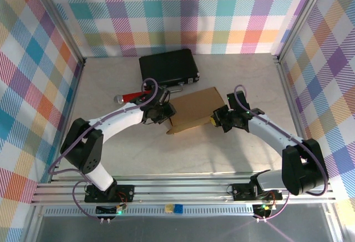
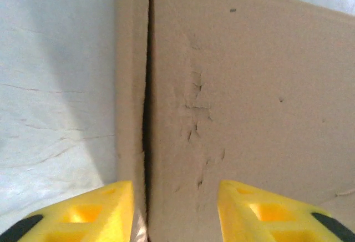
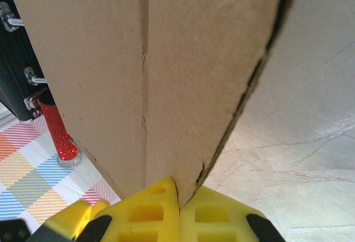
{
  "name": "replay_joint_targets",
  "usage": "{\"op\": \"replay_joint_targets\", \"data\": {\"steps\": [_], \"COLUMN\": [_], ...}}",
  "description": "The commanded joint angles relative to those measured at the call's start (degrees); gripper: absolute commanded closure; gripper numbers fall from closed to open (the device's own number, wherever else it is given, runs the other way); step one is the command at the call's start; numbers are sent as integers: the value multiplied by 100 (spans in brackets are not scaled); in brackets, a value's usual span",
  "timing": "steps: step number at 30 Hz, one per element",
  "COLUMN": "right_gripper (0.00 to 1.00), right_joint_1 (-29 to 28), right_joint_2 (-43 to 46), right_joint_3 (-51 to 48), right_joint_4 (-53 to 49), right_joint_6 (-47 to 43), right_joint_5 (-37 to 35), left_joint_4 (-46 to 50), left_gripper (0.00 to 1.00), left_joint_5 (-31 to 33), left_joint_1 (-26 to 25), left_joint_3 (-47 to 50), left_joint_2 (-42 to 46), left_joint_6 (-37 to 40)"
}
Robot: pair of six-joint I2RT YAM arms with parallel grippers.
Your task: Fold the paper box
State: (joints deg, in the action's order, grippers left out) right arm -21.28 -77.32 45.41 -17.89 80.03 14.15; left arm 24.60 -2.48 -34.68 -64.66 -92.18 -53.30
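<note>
The right gripper [image 3: 178, 196] is clenched on the right edge of the paper box [image 1: 195, 107]; the left gripper [image 2: 183, 211] is released, fingers straddling the box's left seam.

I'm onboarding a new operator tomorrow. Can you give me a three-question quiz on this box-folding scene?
1. True or false: the right gripper is pinched shut on an edge of the paper box.
2. What lies behind the box, towards the far wall? A) a black case B) a blue bowl C) a white mug
3. Fill in: at the box's left side, the left gripper has its yellow fingers ____ (apart / together).

Key: 1 true; 2 A; 3 apart.
</note>
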Motion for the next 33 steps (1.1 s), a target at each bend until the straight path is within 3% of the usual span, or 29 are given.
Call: {"op": "replay_joint_targets", "data": {"steps": [1, 5, 9, 13, 24, 33], "right_gripper": [100, 100, 100, 100, 100, 100], "right_joint_1": [58, 124, 133, 138, 139, 134], "right_joint_2": [-148, -352, -635, -708, -714, -706], "right_joint_3": [-193, -340, -186, -104, -109, -114], "right_joint_4": [-325, -140, -218, -295, -268, -248], "right_joint_6": [-233, -318, -470, -486, -455, -467], "right_joint_5": [-75, -9, 16, -17, -9, 26], "left_joint_4": [575, 117, -184, -17, -117, -174], "left_gripper": [56, 66, 72, 73, 75, 73], "left_joint_5": [243, -406, -495, -108, -269, -94], "left_joint_1": [103, 215, 216, 237, 286, 252], "left_joint_3": [-149, 256, 346, 281, 199, 97], "left_joint_2": [445, 307, 52, -67, -579, -331], "left_joint_6": [447, 441, 338, 451, 406, 261]}}
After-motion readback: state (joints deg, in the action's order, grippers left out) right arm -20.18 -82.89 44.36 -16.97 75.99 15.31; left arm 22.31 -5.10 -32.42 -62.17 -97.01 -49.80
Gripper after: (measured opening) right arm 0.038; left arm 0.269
